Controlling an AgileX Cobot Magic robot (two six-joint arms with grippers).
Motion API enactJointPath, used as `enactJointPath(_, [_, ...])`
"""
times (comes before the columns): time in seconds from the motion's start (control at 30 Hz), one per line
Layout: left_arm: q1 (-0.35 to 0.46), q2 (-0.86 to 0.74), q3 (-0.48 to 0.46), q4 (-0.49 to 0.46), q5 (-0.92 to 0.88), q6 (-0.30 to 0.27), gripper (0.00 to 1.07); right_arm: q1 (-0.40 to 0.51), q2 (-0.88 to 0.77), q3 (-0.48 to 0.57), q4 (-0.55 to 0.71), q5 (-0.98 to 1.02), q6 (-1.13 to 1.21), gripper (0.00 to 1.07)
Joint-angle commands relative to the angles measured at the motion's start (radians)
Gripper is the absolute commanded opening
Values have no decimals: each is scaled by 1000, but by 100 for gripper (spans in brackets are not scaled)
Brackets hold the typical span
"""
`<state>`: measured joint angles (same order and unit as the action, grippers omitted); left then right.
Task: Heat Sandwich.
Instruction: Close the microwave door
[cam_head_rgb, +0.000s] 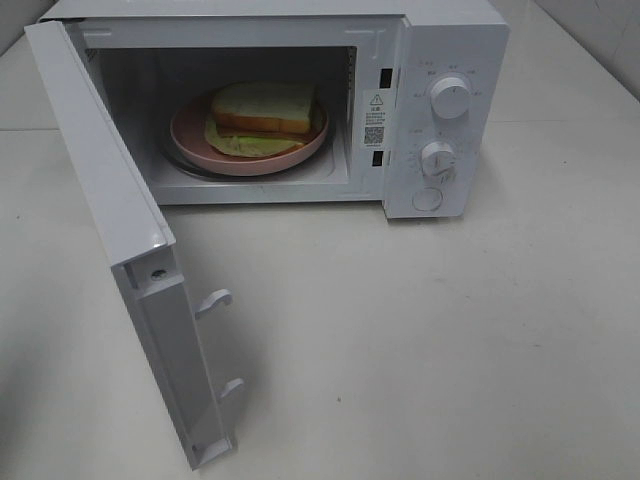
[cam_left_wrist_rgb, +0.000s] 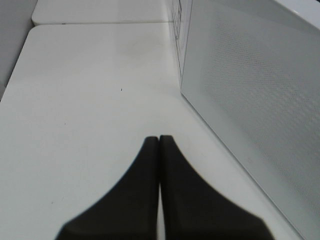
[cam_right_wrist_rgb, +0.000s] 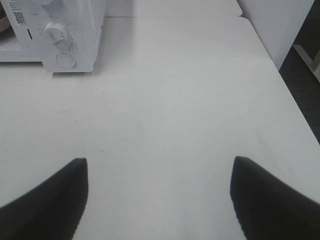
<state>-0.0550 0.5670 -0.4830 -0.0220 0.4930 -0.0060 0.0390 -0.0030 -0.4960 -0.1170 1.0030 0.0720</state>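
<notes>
The sandwich (cam_head_rgb: 265, 110), pale bread slices over a yellow-green leaf, lies on a salmon-pink round plate (cam_head_rgb: 190, 135) inside the white microwave (cam_head_rgb: 440, 40). The microwave door (cam_head_rgb: 110, 200) stands wide open, swung out to the left. Neither gripper shows in the exterior high view. In the left wrist view my left gripper (cam_left_wrist_rgb: 159, 139) is shut and empty over the white table, beside the door's outer face (cam_left_wrist_rgb: 260, 90). In the right wrist view my right gripper (cam_right_wrist_rgb: 160, 162) is open and empty above the table, well away from the microwave's control panel (cam_right_wrist_rgb: 60, 35).
The control panel carries two knobs (cam_head_rgb: 450, 97) (cam_head_rgb: 437, 157) and a round button (cam_head_rgb: 427, 199). Two latch hooks (cam_head_rgb: 215, 300) stick out of the door's edge. The white table (cam_head_rgb: 450, 330) spreads in front of and to the right of the microwave.
</notes>
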Motion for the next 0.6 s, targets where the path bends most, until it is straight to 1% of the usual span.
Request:
enactJointPath(0.03, [2, 41, 62, 6, -196, -1, 0, -4, -29, 1, -3, -6, -10, 75])
enactJointPath(0.07, [2, 54, 81, 6, -248, -1, 0, -4, -29, 1, -3, -6, -10, 75])
enactJointPath(0.1, [2, 54, 81, 6, -248, -1, 0, -4, -29, 1, -3, -6, -10, 75])
enactJointPath(0.13, [2, 65, 96, 6, -300, -1, 0, -4, -29, 1, -3, -6, -10, 75])
enactJointPath(0.17, [2, 93, 133, 6, -403, -1, 0, -4, -29, 1, -3, -6, -10, 75])
enactJointPath(0.23, [2, 125, 165, 6, -486, -1, 0, -4, -29, 1, -3, -6, -10, 75])
enactJointPath(0.27, [2, 125, 165, 6, -486, -1, 0, -4, -29, 1, -3, -6, -10, 75])
enactJointPath(0.3, [2, 158, 192, 11, -560, -1, 0, -4, -29, 1, -3, -6, -10, 75])
enactJointPath(0.33, [2, 178, 202, 16, -595, -1, 0, -4, -29, 1, -3, -6, -10, 75])
enactJointPath(0.37, [2, 178, 202, 16, -595, -1, 0, -4, -29, 1, -3, -6, -10, 75])
enactJointPath(0.4, [2, 195, 208, 22, -633, -1, 0, -4, -29, 1, -3, -6, -10, 75])
enactJointPath(0.43, [2, 244, 223, 30, -719, -1, 0, -4, -29, 1, -3, -6, -10, 75])
enactJointPath(0.5, [2, 297, 227, 50, -785, -2, 0, -4, -29, 1, -3, -6, -10, 75])
enactJointPath(0.53, [2, 297, 227, 50, -785, -2, 0, -4, -29, 1, -3, -6, -10, 75])
enactJointPath(0.6, [2, 369, 227, 94, -873, -13, 0, -4, -29, 1, -3, -6, -10, 75])
